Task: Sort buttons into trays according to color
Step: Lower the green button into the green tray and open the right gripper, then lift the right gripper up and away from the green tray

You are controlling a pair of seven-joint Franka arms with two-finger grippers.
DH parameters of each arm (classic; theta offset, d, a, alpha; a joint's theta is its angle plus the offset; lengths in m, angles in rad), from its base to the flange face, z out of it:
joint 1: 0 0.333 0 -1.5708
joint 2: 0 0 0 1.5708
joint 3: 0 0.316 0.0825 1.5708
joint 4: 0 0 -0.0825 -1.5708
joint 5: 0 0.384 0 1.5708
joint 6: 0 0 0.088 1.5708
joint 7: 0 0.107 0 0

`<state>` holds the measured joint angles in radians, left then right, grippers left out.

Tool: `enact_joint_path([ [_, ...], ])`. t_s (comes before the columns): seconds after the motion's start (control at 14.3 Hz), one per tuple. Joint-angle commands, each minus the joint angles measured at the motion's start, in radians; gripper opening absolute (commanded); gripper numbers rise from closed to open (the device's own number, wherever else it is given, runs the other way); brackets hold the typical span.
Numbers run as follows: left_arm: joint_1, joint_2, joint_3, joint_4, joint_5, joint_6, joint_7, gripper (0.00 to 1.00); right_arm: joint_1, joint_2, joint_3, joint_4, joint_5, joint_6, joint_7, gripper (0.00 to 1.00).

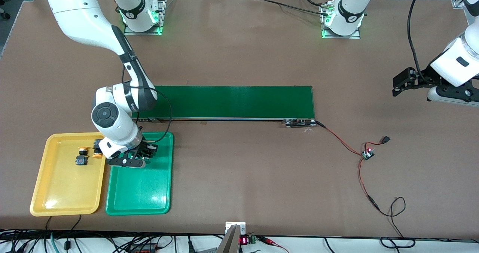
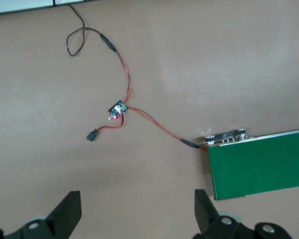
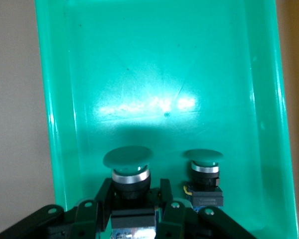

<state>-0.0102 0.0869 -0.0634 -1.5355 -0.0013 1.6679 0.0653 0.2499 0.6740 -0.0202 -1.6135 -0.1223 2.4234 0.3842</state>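
The green tray (image 1: 140, 193) holds one green button (image 3: 205, 177); the right gripper (image 3: 134, 201), over that tray, is releasing the second green button (image 3: 127, 172) just beside it. Releasing crookedly could topple both. Two yellow buttons (image 1: 83, 155) sit in the yellow tray (image 1: 60, 193); the left gripper (image 2: 137, 211) waits spread over bare table

Right arm is reaching from its base down toward the front camera's edge of the table, wrist bent downward; the right gripper (image 3: 136, 199) is pointing down low, its fingers (image 3: 165, 191) opening around the body of a green-capped button (image 3: 128, 167). Left arm is waiting raised at its own end of the table, the left gripper (image 2: 138, 211) hanging with fingers (image 2: 203, 209) spread wide, holding nothing.
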Motion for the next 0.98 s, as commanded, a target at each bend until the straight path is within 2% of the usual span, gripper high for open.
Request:
enact_joint_path([
  [0.0, 0.003, 0.010, 0.000, 0.029, 0.003, -0.030, 0.010, 1.00, 0.002, -0.005, 0.000, 0.021, 0.004, -0.003, -0.018, 0.85],
  [0.07, 0.003, 0.011, 0.000, 0.029, 0.003, -0.030, 0.010, 1.00, 0.003, -0.013, -0.001, 0.018, 0.004, -0.009, -0.018, 0.99],
  [0.28, 0.002, 0.013, 0.000, 0.025, 0.003, -0.028, 0.010, 1.00, 0.003, -0.053, -0.001, 0.004, 0.003, -0.033, -0.021, 1.00],
  [0.42, 0.003, 0.014, 0.000, 0.025, 0.003, -0.028, 0.010, 1.00, 0.002, -0.117, 0.000, 0.003, 0.007, -0.127, -0.016, 1.00],
  [0.7, 0.003, 0.011, 0.000, 0.026, 0.001, -0.031, 0.010, 1.00, -0.023, -0.338, 0.000, -0.041, 0.006, -0.378, -0.034, 1.00],
  [0.91, 0.006, 0.005, 0.000, 0.031, 0.003, -0.042, 0.010, 1.00, -0.078, -0.560, 0.019, -0.124, 0.010, -0.493, -0.100, 1.00],
])
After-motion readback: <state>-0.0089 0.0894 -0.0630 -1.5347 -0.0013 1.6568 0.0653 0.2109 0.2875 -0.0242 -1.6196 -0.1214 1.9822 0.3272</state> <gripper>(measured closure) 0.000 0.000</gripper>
